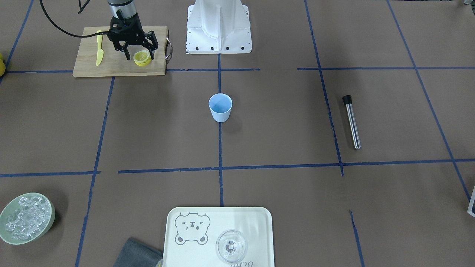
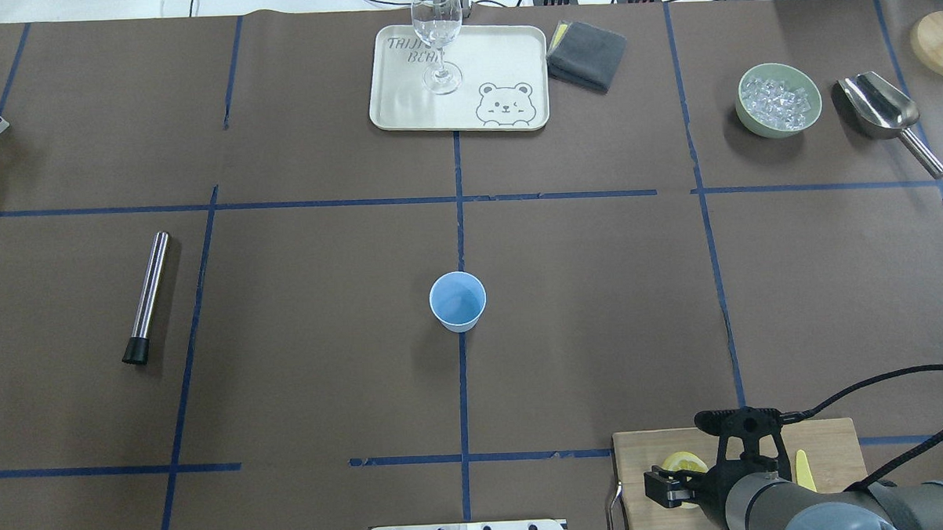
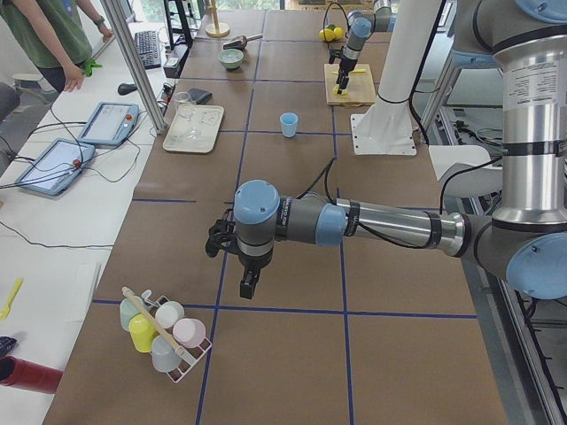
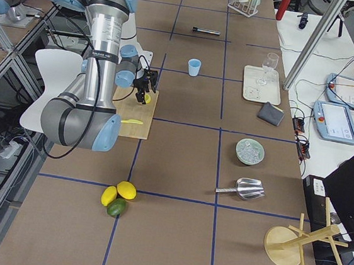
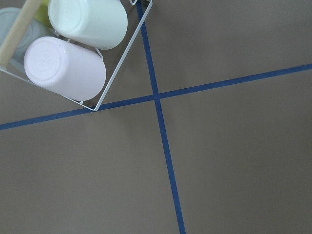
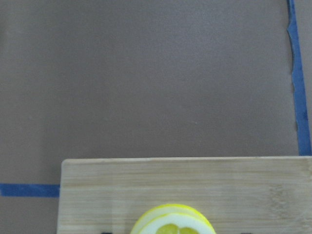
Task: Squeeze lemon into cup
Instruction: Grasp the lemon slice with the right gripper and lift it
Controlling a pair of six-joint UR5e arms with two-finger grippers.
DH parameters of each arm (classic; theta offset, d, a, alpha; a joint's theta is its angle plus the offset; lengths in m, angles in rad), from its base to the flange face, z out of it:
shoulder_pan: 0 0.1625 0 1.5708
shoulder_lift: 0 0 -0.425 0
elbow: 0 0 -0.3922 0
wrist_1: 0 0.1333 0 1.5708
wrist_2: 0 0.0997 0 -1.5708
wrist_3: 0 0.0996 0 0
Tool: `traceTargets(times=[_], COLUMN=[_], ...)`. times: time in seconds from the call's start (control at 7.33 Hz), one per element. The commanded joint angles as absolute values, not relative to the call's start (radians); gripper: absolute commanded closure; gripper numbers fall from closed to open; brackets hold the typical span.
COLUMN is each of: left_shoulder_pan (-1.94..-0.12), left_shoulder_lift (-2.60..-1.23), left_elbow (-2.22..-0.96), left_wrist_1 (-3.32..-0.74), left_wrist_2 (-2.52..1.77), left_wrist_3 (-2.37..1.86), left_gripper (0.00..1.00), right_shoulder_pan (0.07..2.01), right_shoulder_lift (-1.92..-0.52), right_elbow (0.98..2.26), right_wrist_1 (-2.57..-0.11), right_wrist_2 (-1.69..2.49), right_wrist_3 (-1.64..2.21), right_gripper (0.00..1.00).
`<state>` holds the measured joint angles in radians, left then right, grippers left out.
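Note:
The lemon (image 1: 142,57), a yellow slice that seems to rest on a second one, lies on the wooden cutting board (image 1: 111,68) at the robot's right. My right gripper (image 1: 140,55) hangs just over it, open, with a finger on each side of the slice. The lemon also shows at the bottom edge of the right wrist view (image 6: 171,222) and in the overhead view (image 2: 681,462). The light-blue cup (image 1: 220,106) stands upright at the table's middle (image 2: 457,301), far from both grippers. My left gripper (image 3: 247,285) hovers over bare table far away; it is open.
A yellow knife (image 1: 99,52) lies on the board beside the gripper. A metal muddler (image 1: 351,121), a bear tray (image 1: 193,252) with a clear glass (image 1: 231,245), a bowl of ice (image 1: 26,218), a grey cloth (image 1: 137,254) and a cup rack (image 5: 66,66) are around.

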<state>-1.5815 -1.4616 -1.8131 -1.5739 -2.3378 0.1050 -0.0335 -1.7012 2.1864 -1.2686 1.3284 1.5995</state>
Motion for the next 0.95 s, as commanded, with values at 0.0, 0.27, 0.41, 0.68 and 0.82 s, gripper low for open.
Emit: traceTargets(times=[0.0, 0.27, 0.41, 0.68, 0.82], left_shoulder_pan=[-1.582, -1.582, -1.582, -1.582, -1.583], left_shoulder_lift=[-1.460, -1.460, -1.460, -1.460, -1.460], left_elbow=[-1.813, -1.813, -1.813, -1.813, -1.813], left_wrist_1=[-1.574, -1.574, -1.574, -1.574, -1.574], left_wrist_2=[-2.338, -2.338, -2.338, -2.338, -2.338], left_wrist_3=[0.104, 0.104, 0.104, 0.104, 0.104], left_gripper=[0.00, 0.00, 0.00, 0.00, 0.00], right_shoulder_pan=[-0.040, -0.046, -0.048, -0.046, -0.045], right_shoulder_lift=[-1.701, -1.701, -1.700, -1.700, -1.700], right_elbow=[2.184, 2.180, 2.180, 2.184, 2.184], right_wrist_1=[-1.269, -1.269, -1.269, -1.269, -1.269], right_wrist_2=[1.325, 1.325, 1.327, 1.328, 1.327], right_wrist_3=[1.598, 1.598, 1.598, 1.594, 1.594], right_gripper=[0.23, 0.23, 0.29, 0.87, 1.00])
